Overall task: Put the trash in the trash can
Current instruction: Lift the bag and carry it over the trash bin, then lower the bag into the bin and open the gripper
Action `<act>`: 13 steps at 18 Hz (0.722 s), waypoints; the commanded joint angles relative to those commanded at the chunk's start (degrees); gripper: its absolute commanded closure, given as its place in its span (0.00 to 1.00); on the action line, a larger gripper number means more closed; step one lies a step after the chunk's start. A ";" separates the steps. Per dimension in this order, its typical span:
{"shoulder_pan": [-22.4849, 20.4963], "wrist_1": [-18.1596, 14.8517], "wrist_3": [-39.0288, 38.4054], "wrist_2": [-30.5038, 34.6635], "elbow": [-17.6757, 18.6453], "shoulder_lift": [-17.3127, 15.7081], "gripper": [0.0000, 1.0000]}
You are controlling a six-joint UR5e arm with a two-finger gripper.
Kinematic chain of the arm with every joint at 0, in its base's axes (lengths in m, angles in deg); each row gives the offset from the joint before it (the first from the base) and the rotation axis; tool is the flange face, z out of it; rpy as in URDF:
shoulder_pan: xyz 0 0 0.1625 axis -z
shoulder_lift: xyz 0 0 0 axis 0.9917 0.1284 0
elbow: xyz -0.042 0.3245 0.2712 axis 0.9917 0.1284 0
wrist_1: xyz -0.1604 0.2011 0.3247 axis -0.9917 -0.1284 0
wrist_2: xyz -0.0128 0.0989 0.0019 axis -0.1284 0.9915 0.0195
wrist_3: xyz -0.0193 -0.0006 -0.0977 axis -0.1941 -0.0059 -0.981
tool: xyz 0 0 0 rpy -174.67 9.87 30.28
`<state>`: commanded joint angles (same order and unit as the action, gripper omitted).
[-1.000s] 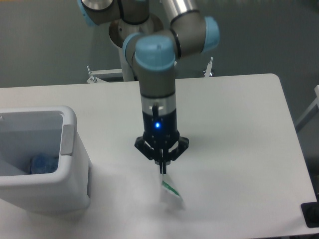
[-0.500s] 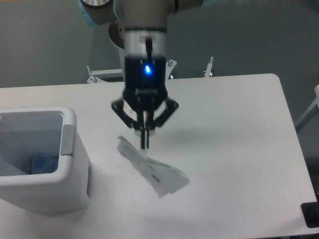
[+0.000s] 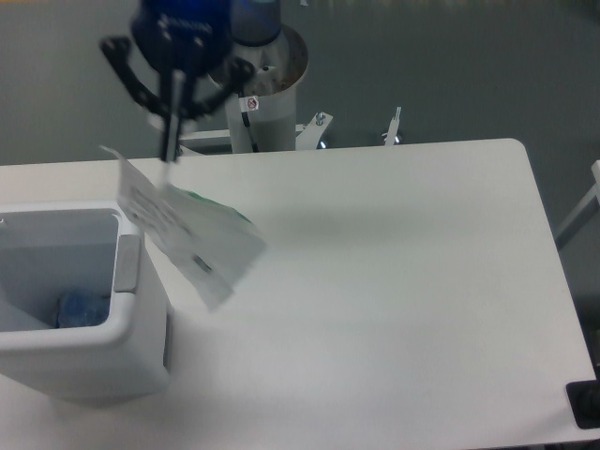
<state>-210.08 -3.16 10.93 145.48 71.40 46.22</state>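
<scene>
Gripper (image 3: 171,150) now sits high in the upper left of the frame, its fingers pinched together on the top edge of the wrapper (image 3: 187,234). The wrapper hangs below it as a slanted white sheet with a green strip showing along its upper side, fully off the table (image 3: 394,281).

Change over the last second: one second back the gripper was low at centre frame, just lifting the wrapper from the table surface. Half a second back it was higher and left of centre with the sheet dangling. Now it has travelled further up and left, and the wrapper's upper corner overlaps the right rim of the trash can (image 3: 131,281) in the picture. Motion blur on the gripper suggests it is mid-travel.

The bottle (image 3: 82,309) lies inside the trash can, visible as a bluish shape near the bottom, lower left of frame. It has not shifted across the three pictures.

Judgement: first piece is already binned; second piece is in transit. Most of the sheet hangs right of the can's opening, so the carry probably needs to go further left before letting go, or the sheet may catch the rim and slide outside.
</scene>
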 joint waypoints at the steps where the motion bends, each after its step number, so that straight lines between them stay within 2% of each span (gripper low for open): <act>1: 1.32 0.00 -0.54 -0.09 0.70 0.09 1.00; 4: 3.79 0.09 -0.46 -0.09 2.72 0.62 1.00; 7: 6.68 0.17 -0.46 -1.23 2.99 2.11 1.00; 13: 8.63 0.35 -0.64 -1.32 2.55 5.36 1.00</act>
<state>-201.45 -2.81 10.30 144.16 73.95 51.58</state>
